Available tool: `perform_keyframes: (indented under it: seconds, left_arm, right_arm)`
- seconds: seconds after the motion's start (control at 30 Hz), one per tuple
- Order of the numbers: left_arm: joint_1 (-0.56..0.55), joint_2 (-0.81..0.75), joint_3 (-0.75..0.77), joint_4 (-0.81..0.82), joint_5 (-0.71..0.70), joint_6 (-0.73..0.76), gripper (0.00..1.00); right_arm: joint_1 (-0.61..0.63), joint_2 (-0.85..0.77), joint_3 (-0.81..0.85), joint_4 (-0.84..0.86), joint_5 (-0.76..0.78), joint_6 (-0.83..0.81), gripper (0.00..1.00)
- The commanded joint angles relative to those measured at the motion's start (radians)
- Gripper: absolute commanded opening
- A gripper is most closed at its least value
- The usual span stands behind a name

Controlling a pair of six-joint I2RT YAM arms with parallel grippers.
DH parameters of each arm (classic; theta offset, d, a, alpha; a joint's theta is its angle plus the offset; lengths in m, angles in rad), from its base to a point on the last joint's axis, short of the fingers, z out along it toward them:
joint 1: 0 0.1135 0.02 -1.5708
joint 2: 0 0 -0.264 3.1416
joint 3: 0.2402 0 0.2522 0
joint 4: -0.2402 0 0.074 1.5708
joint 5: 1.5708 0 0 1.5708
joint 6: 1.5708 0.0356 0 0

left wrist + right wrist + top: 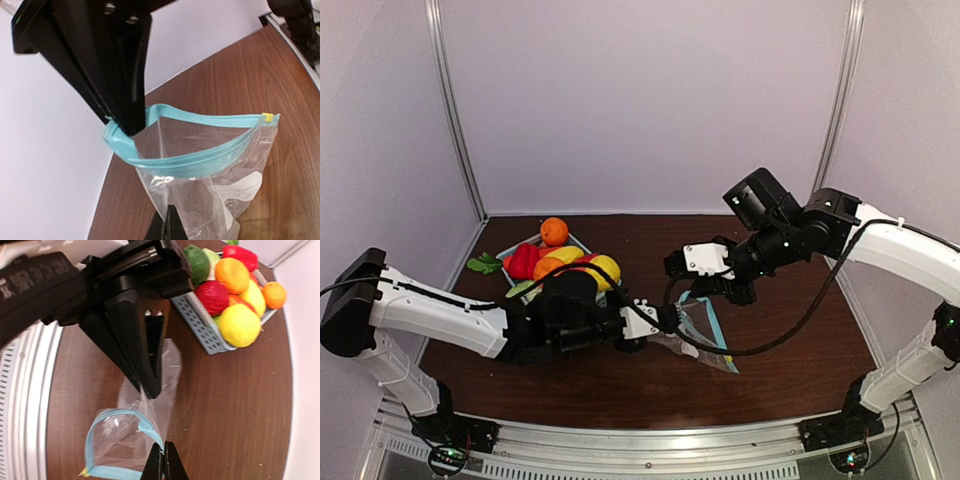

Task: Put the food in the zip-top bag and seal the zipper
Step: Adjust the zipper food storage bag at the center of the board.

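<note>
Here, both arms reach toward the middle of the brown counter (pixel 240 70), where the zip-top bag (pixel 200 200) is held between them, nearer the front edge than the back.

**Left end effector** (pixel 167 222): fingers pressed together, pinching the clear, crinkled film of the bag low on its body, away from the mouth. In the right wrist view the same black fingers taper to a point and nip a fold of the plastic.

**Right end effector** (pixel 162 460): fingers pressed together on the zipper (pixel 200 162), the light-blue strip along the bag's mouth. In the left wrist view it grips the strip at the end opposite the small yellow slider (pixel 268 117).

**Bag mouth:** the two sides of the strip are apart and bow into an open loop, so the zipper is unsealed. Nothing is visible inside the bag. A white printed label (pixel 245 185) shows through the film. Whether the bag's lower end rests on the counter cannot be told.

**Food** (pixel 214 296): none is in the bag. Red, orange, yellow and green pieces are heaped in the light-blue lattice basket (pixel 200 325) at the back left of the counter, well apart from the bag. In the top view a green leafy piece (pixel 483 264) lies on the counter just beside the basket's left side, and an orange ball (pixel 554 230) sits at its far edge.
</note>
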Motion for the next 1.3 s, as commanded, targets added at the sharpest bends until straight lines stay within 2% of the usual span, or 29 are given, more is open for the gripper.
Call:
perform_keyframes:
  seconds: [0.0,0.23,0.37,0.4,0.6,0.8,0.9,1.03,1.13,1.27]
  left_arm:
    - [0.073,-0.029,0.056,0.001,0.206,-0.224,0.00]
    - [0.100,-0.022,0.072,0.017,0.217,-0.342,0.00]
    - [0.110,-0.029,0.072,0.015,0.197,-0.389,0.00]
    - [0.112,-0.031,0.073,0.009,0.187,-0.395,0.00]
    - [0.114,-0.046,0.043,0.041,0.175,-0.385,0.00]
    - [0.113,-0.057,0.009,0.101,0.271,-0.336,0.00]
    - [0.113,-0.059,-0.007,0.133,0.293,-0.328,0.00]
    - [0.115,-0.057,0.001,0.141,0.327,-0.338,0.00]
    - [0.114,-0.050,0.014,0.127,0.340,-0.349,0.00]
    - [0.113,-0.045,0.026,0.111,0.347,-0.360,0.00]
  right_arm:
    - [0.003,-0.024,-0.021,0.173,0.315,0.049,0.00]
    - [0.002,-0.035,-0.051,0.304,0.554,0.133,0.00]
    - [-0.003,-0.046,-0.067,0.342,0.616,0.148,0.00]
    - [-0.010,-0.049,-0.059,0.329,0.592,0.166,0.01]
    - [-0.115,-0.083,0.030,0.170,0.273,0.273,0.26]
    - [-0.225,-0.135,-0.069,0.135,0.080,0.300,0.31]
    - [-0.232,-0.152,-0.135,0.110,-0.051,0.255,0.37]
    - [-0.232,-0.171,-0.227,0.134,-0.187,0.221,0.39]
    - [-0.231,-0.164,-0.236,0.063,-0.306,0.118,0.43]
    - [-0.231,-0.136,-0.226,0.002,-0.398,0.079,0.47]
